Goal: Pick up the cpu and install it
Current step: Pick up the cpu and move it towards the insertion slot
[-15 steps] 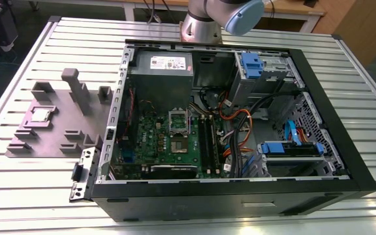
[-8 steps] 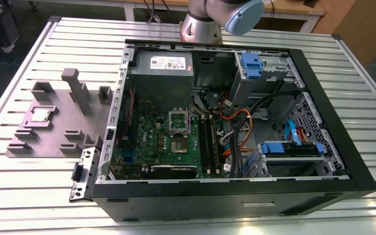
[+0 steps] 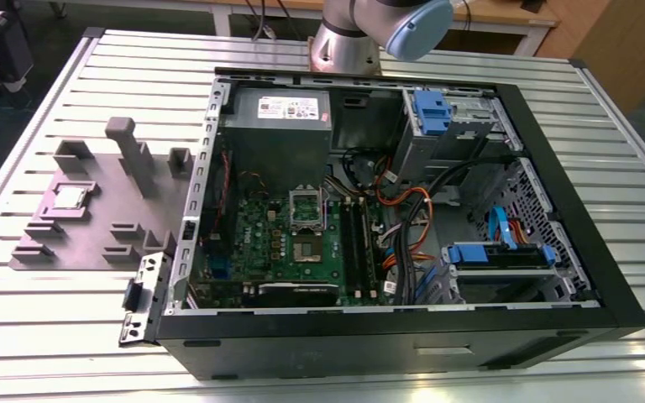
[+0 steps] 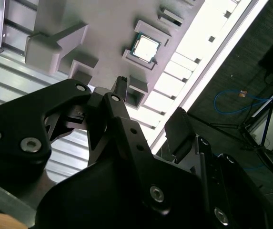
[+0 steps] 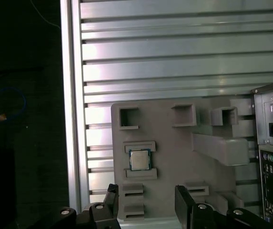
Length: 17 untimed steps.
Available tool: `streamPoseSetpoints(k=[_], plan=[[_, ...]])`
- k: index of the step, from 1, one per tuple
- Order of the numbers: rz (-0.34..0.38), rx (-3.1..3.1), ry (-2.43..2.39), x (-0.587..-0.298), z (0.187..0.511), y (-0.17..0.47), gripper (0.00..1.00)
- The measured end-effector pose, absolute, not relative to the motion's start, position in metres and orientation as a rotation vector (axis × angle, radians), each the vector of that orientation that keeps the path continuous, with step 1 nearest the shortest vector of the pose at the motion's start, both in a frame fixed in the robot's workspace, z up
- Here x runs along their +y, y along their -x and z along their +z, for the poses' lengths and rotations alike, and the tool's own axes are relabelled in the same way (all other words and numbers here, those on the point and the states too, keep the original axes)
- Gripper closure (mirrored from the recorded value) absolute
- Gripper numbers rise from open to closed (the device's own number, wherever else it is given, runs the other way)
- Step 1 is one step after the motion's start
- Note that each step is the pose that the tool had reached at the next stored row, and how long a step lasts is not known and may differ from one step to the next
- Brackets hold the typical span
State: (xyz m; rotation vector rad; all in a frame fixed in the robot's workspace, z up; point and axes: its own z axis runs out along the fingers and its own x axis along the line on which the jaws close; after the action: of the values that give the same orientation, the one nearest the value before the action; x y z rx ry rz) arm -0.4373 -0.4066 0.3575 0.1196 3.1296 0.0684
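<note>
My gripper point(image 5: 148, 202) hangs over the grey fixture point(image 5: 174, 152), jaws partly open with nothing between them. The cpu point(image 5: 139, 159) rests in that fixture on the slatted worktop point(image 3: 43, 327). It sits to the exterior view's left of the open computer case point(image 3: 390, 340) and well apart from the green board point(image 3: 261, 235) inside it.

The chip lies flat, silvery top up. It is square, so I judge it has no real long axis, and its edges run parallel with the fixture's own. Two small brackets hug two opposite edges and the other two edges are bare.

To lift it well, I reckon I should centre over it, keep my jaws in line with the bare edges, and come straight down. I should grip the thin rim lightly and evenly so the chip stays level.
</note>
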Motion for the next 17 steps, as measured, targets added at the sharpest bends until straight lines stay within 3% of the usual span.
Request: streamPoseSetpoints(k=[17], plan=[[0.068, 3.13, -0.12, -0.4066, 0.3529, 0.4373, 0.41]])
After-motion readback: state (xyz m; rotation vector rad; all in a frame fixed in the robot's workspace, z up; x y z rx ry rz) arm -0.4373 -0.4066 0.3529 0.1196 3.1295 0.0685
